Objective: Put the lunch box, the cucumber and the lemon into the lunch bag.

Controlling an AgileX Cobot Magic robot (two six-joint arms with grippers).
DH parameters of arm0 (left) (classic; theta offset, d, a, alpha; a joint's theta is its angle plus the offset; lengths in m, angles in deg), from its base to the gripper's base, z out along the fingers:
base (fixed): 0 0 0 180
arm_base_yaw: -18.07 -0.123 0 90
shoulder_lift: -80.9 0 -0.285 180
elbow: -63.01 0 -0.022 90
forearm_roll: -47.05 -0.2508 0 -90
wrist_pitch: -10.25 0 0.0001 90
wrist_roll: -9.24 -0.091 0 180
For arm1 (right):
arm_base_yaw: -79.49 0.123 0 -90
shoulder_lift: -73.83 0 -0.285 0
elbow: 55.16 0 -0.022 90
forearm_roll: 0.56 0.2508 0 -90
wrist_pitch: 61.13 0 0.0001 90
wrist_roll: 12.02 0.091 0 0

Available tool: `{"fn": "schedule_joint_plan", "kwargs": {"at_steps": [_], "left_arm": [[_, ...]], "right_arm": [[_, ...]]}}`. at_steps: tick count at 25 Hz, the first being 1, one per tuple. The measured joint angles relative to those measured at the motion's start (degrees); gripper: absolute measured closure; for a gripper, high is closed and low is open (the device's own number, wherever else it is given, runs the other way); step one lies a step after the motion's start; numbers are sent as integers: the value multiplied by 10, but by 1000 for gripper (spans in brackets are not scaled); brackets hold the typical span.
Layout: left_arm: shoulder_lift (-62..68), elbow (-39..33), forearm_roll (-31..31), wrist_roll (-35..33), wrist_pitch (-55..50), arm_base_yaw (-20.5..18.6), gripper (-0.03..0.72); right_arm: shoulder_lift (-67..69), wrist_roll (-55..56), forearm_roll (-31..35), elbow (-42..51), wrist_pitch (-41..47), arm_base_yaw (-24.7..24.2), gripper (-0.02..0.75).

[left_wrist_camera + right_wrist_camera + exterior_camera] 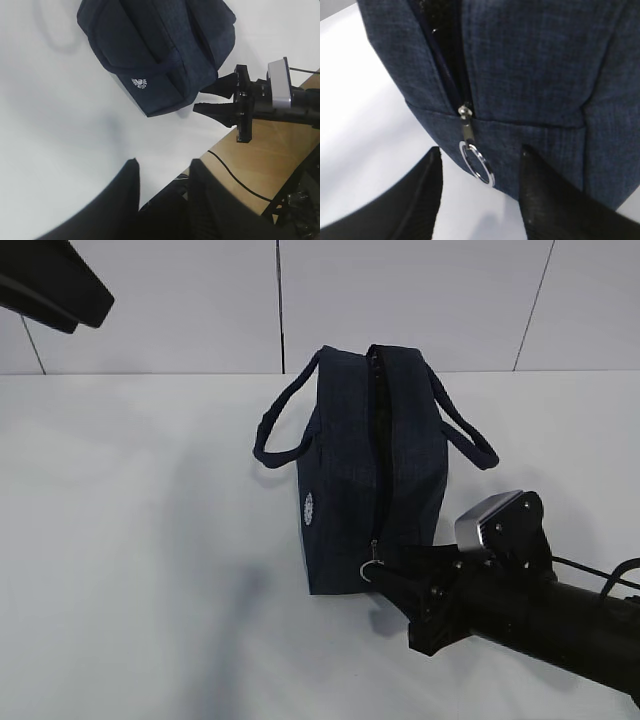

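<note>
At six o'clock of the lunch bag (372,465), the right gripper (480,192), jaws parted and empty, straddles the ring pull (477,163), likely poised to pinch it and unzip.

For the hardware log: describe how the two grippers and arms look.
Right gripper: matte black, tapered fingers on a black bracket, silver-grey camera housing, thin black cable along its black tubular arm. Left gripper: two broad matte black fingers; no markings visible.

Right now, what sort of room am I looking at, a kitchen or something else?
Probably a lab or test bench, not a kitchen: a bare white tabletop against plain white wall panels, loose cables, and a lone lunch bag.
</note>
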Motion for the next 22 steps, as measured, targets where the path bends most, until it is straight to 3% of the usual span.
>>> {"fn": "schedule_joint_plan", "kwargs": {"at_steps": [11, 22], "left_arm": [[0, 0, 1, 0, 0, 0, 452], [0, 0, 2, 0, 0, 0, 452]], "right_arm": [[1, 0, -10, -1, 0, 0, 367], [3, -43, 21, -1, -24, 0, 367]]}}
